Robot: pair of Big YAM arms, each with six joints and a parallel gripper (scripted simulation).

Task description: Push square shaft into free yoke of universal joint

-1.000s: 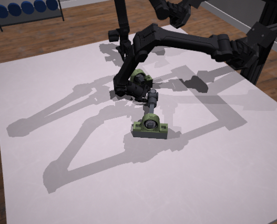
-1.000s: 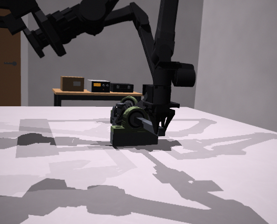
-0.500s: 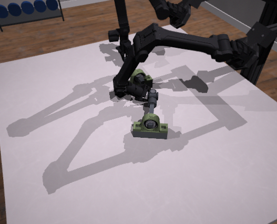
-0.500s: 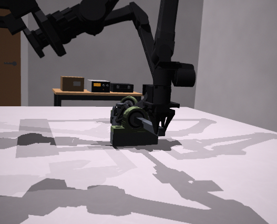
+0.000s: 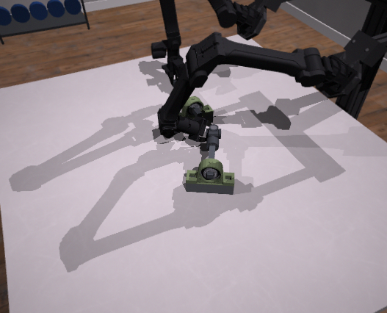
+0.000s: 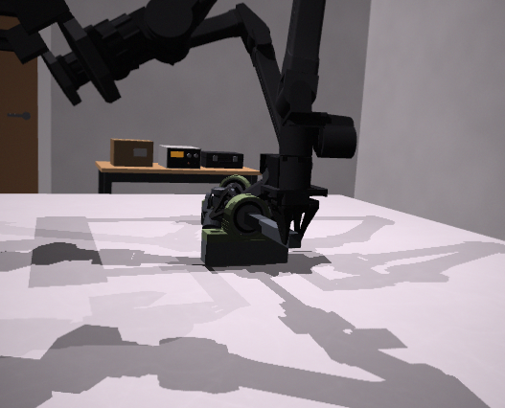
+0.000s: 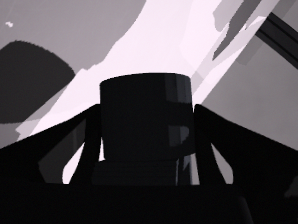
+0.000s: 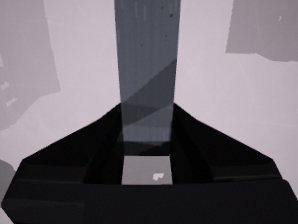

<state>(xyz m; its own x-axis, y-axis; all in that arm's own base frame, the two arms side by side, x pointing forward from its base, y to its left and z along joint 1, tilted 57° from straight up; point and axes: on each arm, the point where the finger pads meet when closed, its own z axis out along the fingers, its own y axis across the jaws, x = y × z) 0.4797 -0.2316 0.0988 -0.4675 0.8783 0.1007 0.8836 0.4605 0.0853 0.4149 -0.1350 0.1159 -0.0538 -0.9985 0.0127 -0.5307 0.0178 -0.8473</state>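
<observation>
Two green pillow blocks (image 5: 225, 188) (image 6: 219, 251) stand apart; in the top view the other block (image 5: 208, 114) is farther back. The grey universal joint (image 5: 212, 139) lies between them, one end on a shaft into the near block. My left gripper (image 5: 204, 135) (image 7: 147, 113) is shut on the joint's free yoke (image 7: 145, 122), a dark cylinder. The grey square shaft (image 6: 266, 226) (image 8: 148, 65) runs through the other block's bearing. My right gripper (image 6: 291, 238) (image 8: 147, 112) is shut on its outer end. My left wrist hides where shaft and yoke face each other, so their contact cannot be told.
The left arm's forearm (image 5: 263, 56) reaches over the table from the right in the top view, and its wrist lies low beside the joint and the farther block. The right arm (image 6: 296, 129) stands nearly upright beside that block. A side table (image 6: 181, 170) with boxes stands in the background.
</observation>
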